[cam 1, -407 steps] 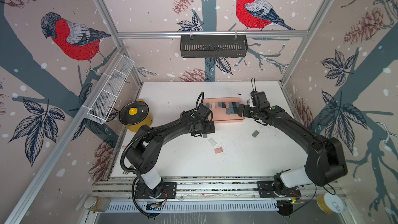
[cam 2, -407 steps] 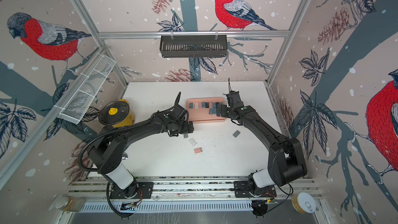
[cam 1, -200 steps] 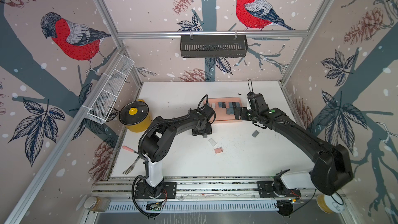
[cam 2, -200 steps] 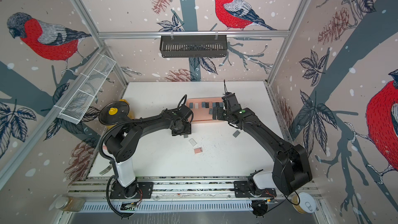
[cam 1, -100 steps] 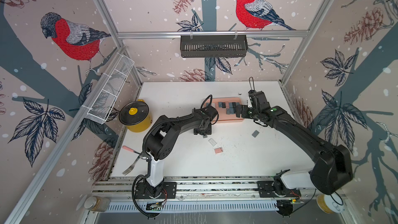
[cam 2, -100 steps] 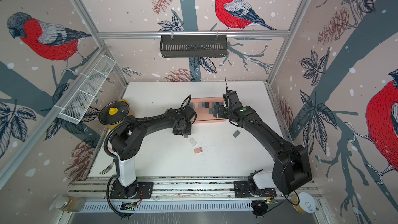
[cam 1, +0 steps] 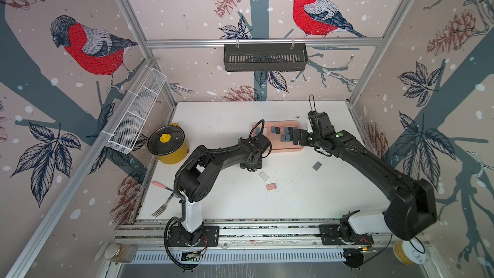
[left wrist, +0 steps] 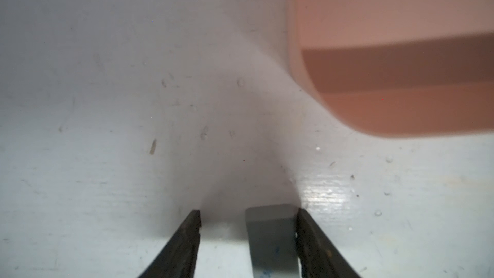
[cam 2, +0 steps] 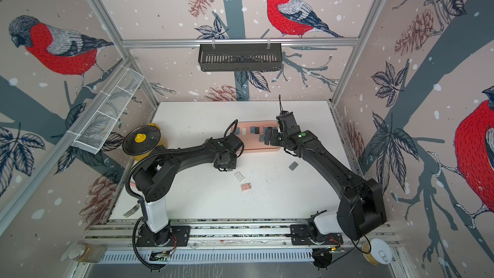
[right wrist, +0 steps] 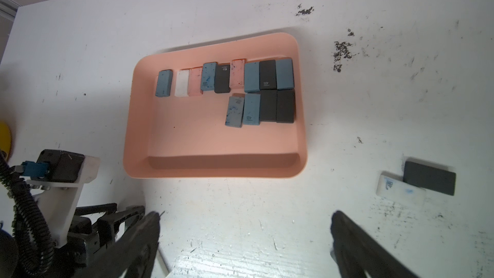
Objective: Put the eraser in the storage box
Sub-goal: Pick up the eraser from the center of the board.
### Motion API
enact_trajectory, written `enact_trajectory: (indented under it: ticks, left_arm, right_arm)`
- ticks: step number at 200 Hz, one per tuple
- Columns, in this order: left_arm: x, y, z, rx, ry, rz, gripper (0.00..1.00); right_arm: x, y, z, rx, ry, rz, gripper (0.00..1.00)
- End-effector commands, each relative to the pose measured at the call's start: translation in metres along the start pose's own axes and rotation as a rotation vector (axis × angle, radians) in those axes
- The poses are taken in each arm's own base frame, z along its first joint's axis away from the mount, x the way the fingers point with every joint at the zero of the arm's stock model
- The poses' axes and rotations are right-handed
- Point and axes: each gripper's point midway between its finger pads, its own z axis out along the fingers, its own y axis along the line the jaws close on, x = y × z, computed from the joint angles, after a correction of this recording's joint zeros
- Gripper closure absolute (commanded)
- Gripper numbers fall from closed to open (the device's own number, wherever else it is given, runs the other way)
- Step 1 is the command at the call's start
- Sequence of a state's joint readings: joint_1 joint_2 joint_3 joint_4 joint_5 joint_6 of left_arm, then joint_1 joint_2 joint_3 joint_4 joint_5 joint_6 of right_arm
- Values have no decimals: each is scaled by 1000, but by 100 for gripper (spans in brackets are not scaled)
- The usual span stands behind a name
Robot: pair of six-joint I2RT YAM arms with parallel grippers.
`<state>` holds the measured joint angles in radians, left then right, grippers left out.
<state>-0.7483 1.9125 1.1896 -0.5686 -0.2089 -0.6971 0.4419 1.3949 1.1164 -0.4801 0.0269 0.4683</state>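
Straddling the grey eraser (left wrist: 271,236) that lies lengthwise between my fingers (left wrist: 181,244), just outside a corner of the storage box (left wrist: 401,113), my left gripper (left wrist: 248,211) stands part spread: one finger touches it, the other stands clear.

We read the storage box (right wrist: 213,173) ahead of the right pincer (right wrist: 246,217) as smooth matt salmon plastic; table (right wrist: 80,36) under it white-painted, scuffed, slight gloss in patches; grey eraser (left wrist: 270,236) between the fingers (left wrist: 184,244) of the left pincer (left wrist: 248,212) looks matt, rubbery, blue-smudged; those fingers dull black, rough along the edges.
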Motion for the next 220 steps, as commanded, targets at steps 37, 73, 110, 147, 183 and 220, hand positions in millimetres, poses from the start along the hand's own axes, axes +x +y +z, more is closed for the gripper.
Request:
enact_trajectory:
  ticks: [37,73,110,147,183,220]
  left_arm:
    - [62,32,8,-85,218,26,45]
    - [69,26,2,-35,249,18,45]
    - [74,24,-2,-11,273,6,45]
    - [74,20,-6,19,281,2,46]
    - [73,16,-3,25,287,8,53]
    - [77,14,0,34,304,16,63]
  right_arm:
    - [7,0,2,-7,6,13,1]
    - [10,-2,1,-3,10,12,1]
    - [13,-6,3,6,9,13,1]
    - [18,-4,7,-4,18,16,1]
    - [20,-5,9,-2,17,20,1]
    - [20,-5,9,-3,16,25,1]
